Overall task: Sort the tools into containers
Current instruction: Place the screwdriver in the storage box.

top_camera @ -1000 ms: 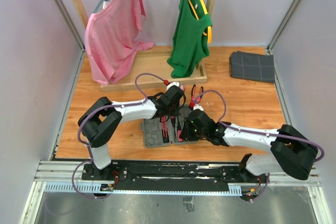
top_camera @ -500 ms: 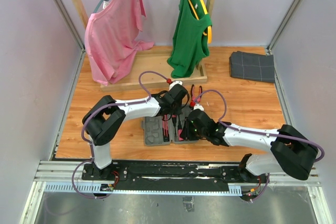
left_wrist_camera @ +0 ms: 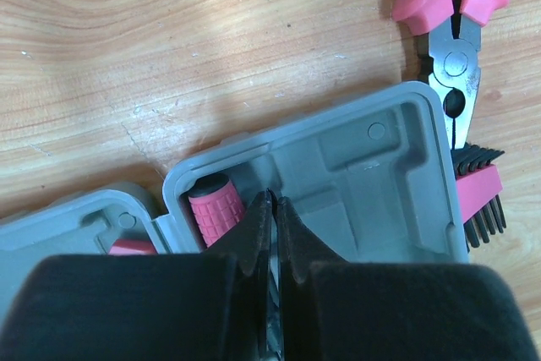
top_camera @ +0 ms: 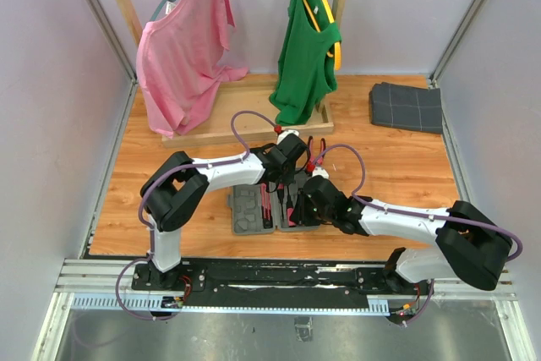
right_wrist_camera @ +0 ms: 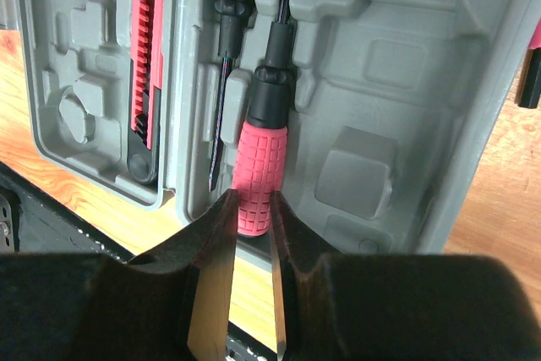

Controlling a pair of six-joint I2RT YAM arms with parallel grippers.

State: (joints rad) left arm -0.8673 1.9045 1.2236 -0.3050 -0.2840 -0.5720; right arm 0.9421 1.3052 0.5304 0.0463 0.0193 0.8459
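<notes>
Watching the left tool [left_wrist_camera: 272, 207] here: over the last second its jaws went from a crack apart to pressed right together, and the arm slid slightly to the right over the flat grey plastic tool case [left_wrist_camera: 372, 183]. It's now closed over the far corner of the case half on the right arm's side. There may be a thin sliver pinched between the fingers, but I honestly can't tell. The right tool [right_wrist_camera: 251, 200] hasn't budged. It's part open at the butt of the pink ribbed-handled screwdriver [right_wrist_camera: 258, 166], which lies in a recess at the near edge of that same half, right beside a thin black-collared screwdriver [right_wrist_camera: 226, 40]. A long pink knife-like cutter [right_wrist_camera: 145, 65] sits in the case's other half. Still outside the case are the pink-handled pliers [left_wrist_camera: 456, 48], on the wooden counter [left_wrist_camera: 169, 40] just past its far edge, and a small pink holder with black prongs [left_wrist_camera: 478, 196] just beside that corner. My read is that several pieces are already stowed, the left either pinched something skinny or closed on nothing, and the pliers look like the obvious next job.
</notes>
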